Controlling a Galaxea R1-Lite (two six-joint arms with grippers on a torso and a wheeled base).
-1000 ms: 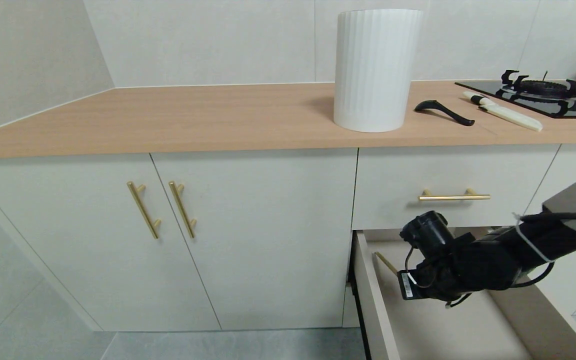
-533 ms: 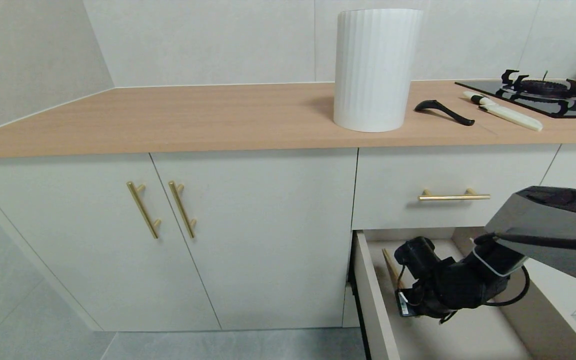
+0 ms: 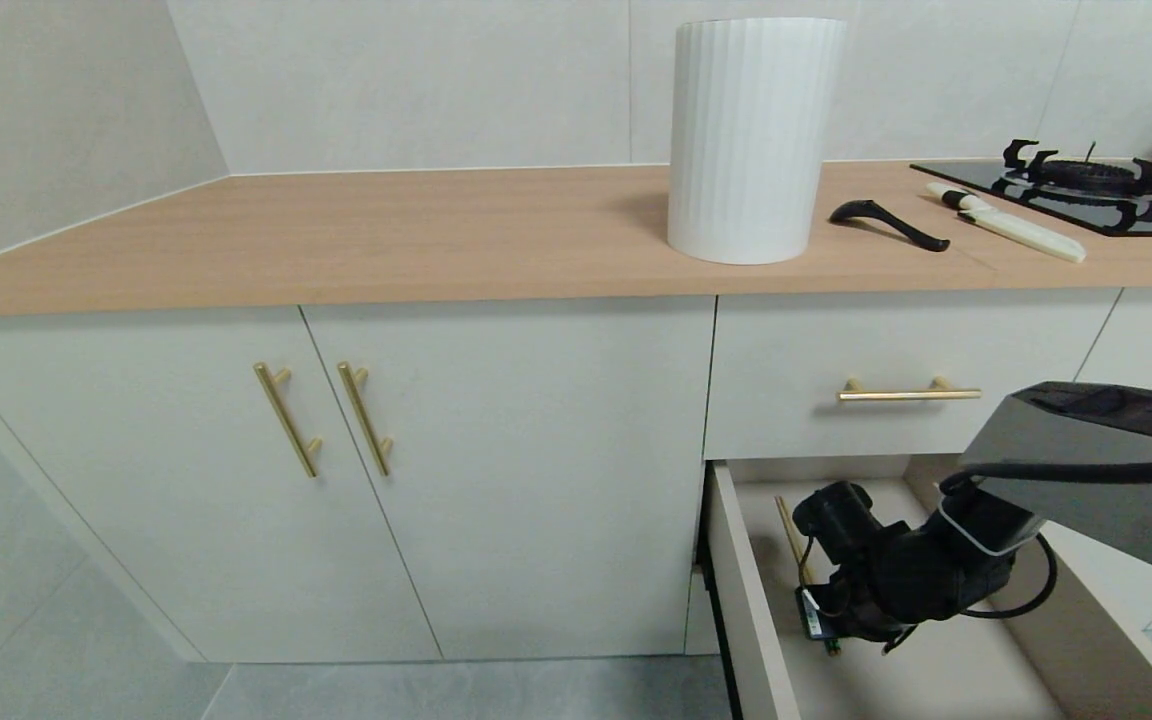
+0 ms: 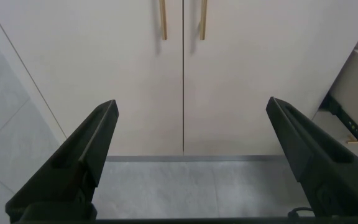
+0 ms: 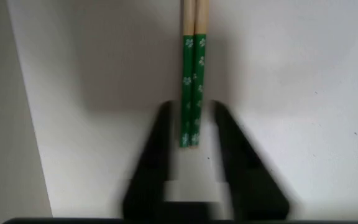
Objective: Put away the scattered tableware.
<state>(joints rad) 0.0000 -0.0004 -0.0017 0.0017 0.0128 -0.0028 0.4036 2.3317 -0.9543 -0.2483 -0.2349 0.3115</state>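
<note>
Laying the chopsticks (image 3: 791, 532) into the open drawer (image 3: 742, 585) beside its left wall, their green ends being let go by the opening right gripper (image 5: 192, 113); next, likely pulling clear.

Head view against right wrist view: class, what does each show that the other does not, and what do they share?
Head view alone: the wooden countertop with the white ribbed container, a black utensil, a cream knife and the stove, plus the closed cabinet doors below. Right wrist view alone: the flower pattern on the green ends of the chopsticks. Both: the chopsticks, the right gripper and the open drawer.
</note>
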